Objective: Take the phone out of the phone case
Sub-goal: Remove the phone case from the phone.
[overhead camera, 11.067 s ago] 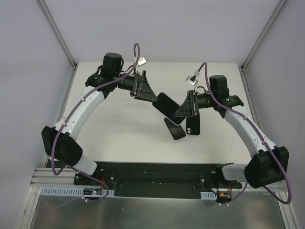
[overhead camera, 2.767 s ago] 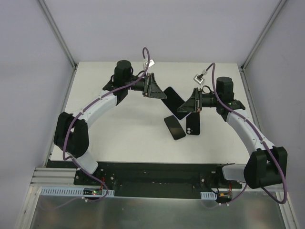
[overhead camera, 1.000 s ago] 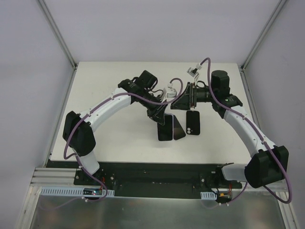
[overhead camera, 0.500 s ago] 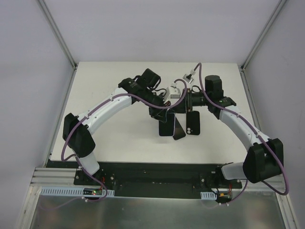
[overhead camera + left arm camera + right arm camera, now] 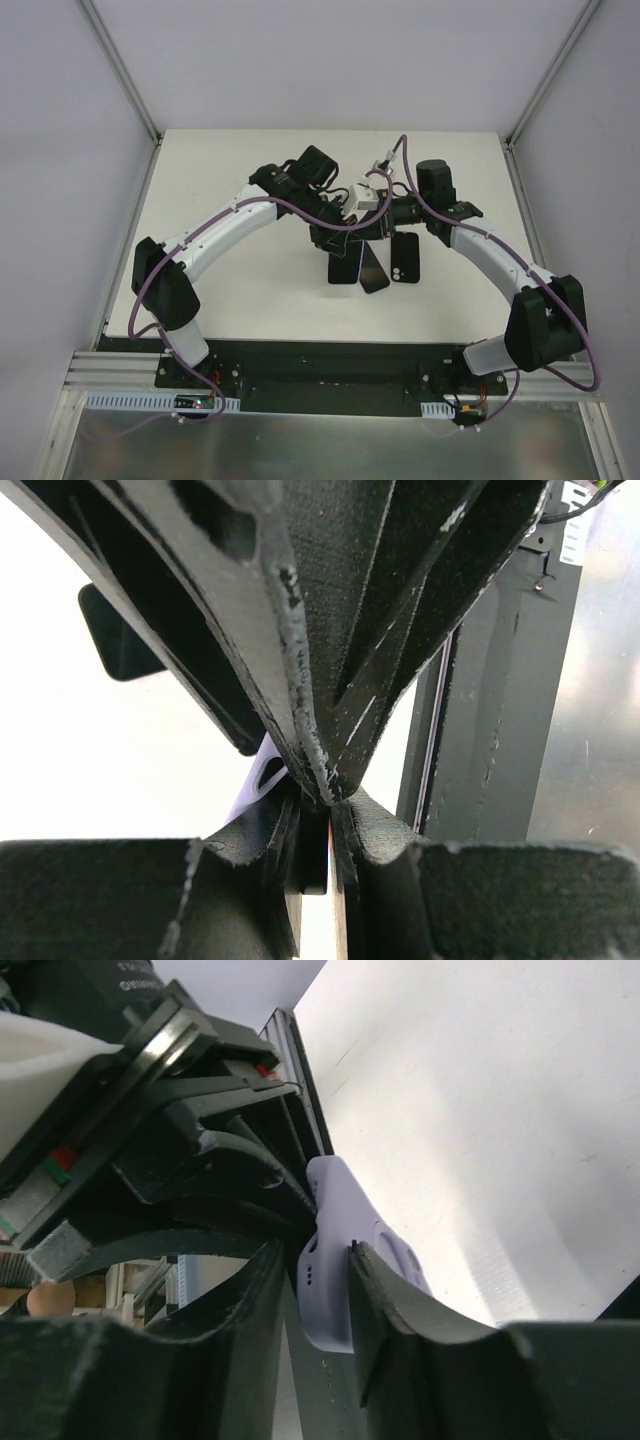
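a: where was the dark-screened phone (image 5: 345, 268)?

b: near the middle of the white counter (image 5: 230, 180), held up by its top end, with its dark face toward the top camera. whether its lower end touched the counter i could not tell.

a: and who held it?

b: the left pincer (image 5: 343, 240). in the left wrist view its fingers (image 5: 240, 660) were pressed together on a thin edge, and almost no gap was left between them.

a: where was the soft lilac phone case (image 5: 335, 1270)?

b: at the same top end, just behind the left pincer. the right pincer (image 5: 372, 228) came from the other side. it pinched a rounded corner of the case, near the camera bump, with one finger on each face. if the phone sat fully inside the case, i could not tell.

a: what else lay there?

b: a black phone-shaped slab (image 5: 375, 275) lay flat just beside the held phone. next to it lay a dark phone back with camera holes (image 5: 405, 257). both were on the counter, between the two arms.
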Robot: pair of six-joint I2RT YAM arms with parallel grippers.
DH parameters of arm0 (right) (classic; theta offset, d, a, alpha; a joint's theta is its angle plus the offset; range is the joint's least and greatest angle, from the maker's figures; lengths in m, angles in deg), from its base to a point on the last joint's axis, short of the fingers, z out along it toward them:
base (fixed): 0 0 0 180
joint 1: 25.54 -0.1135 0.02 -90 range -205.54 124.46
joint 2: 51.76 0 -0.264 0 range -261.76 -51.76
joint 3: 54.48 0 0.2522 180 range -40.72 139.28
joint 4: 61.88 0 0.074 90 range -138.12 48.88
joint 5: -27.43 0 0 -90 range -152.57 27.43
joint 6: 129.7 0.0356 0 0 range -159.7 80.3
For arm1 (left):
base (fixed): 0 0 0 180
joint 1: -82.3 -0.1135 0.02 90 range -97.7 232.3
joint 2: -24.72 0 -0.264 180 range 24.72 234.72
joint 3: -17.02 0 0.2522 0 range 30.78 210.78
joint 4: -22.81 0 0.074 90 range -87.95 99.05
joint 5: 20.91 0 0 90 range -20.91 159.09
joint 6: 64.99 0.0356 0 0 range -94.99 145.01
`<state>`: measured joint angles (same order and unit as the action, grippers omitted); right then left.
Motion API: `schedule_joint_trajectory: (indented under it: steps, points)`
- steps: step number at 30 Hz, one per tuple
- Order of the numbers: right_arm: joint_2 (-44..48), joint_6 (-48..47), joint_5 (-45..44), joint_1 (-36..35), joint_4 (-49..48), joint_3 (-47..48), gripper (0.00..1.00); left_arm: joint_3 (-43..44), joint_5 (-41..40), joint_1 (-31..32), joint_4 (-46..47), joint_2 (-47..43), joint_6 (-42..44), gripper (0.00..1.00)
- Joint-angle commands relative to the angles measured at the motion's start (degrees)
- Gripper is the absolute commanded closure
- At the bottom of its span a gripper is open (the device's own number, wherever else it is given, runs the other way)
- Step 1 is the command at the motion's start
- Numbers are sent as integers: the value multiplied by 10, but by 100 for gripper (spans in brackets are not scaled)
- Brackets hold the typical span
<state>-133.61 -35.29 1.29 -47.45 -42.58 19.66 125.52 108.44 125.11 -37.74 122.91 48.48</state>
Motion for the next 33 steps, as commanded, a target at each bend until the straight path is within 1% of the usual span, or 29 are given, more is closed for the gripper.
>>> schedule_joint_trajectory:
  steps: [1, 6, 12, 20, 28, 33]
  points:
    - [-17, -17, -15, -7, 8, 23, 69, 31, 21, 12, 16, -35, 13, 100]
    - [-32, -16, -40, -8, 24, 32, 100, 36, 22, 14, 7, -41, 14, 100]
    - [-52, 20, -65, 7, 26, 41, 100, 48, 16, 21, -29, -50, 45, 100]
    - [-91, 87, -74, 33, -5, 48, 100, 69, -36, 49, -64, -51, 65, 100]
    - [-104, 98, -102, 45, 9, 54, 100, 103, -50, 49, -82, -49, 62, 100]
    - [-83, 81, -82, 55, 8, 51, 100, 106, -60, 45, -87, -44, 66, 100]
